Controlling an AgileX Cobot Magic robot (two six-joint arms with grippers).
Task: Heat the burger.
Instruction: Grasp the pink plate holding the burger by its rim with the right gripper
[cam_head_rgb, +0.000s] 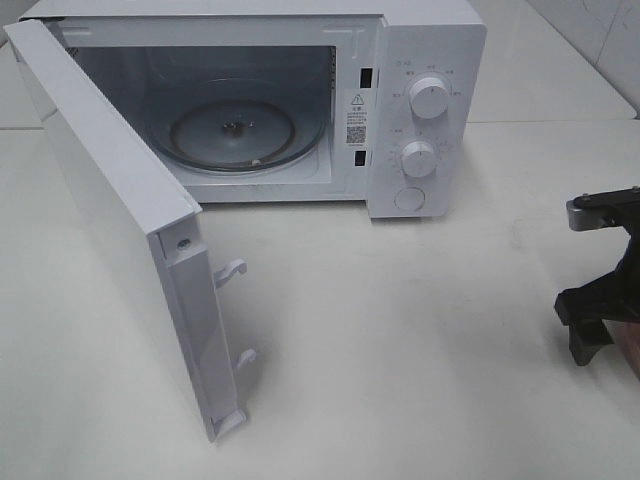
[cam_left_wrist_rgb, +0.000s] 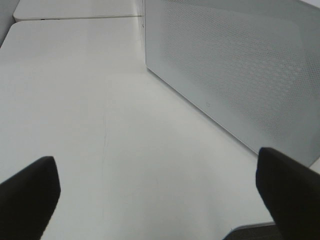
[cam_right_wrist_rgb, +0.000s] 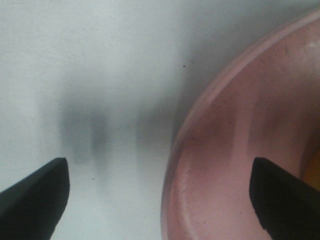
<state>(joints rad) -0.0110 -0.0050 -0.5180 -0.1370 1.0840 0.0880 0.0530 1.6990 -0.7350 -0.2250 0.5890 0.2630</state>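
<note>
— Jaws?
— Spread wide on both sides, gripping nothing. Left: over bare bench (cam_left_wrist_rgb: 125, 125) beside door (cam_left_wrist_rgb: 240, 75). Right: at 3 o'clock, straddling plate (cam_right_wrist_rgb: 225, 165) rim.
— Burger?
— Cannot tell. Only an orange sliver (cam_right_wrist_rgb: 313, 170) on plate, near one right finger. Microwave (cam_head_rgb: 420, 100) open at 12 o'clock.

- The burger (cam_right_wrist_rgb: 315, 167) showed only as a golden-orange sliver, cut off by the frame edge.
- It sat inside the pink plate (cam_right_wrist_rgb: 225, 165), at the scene's right; its pose could not be told.
</note>
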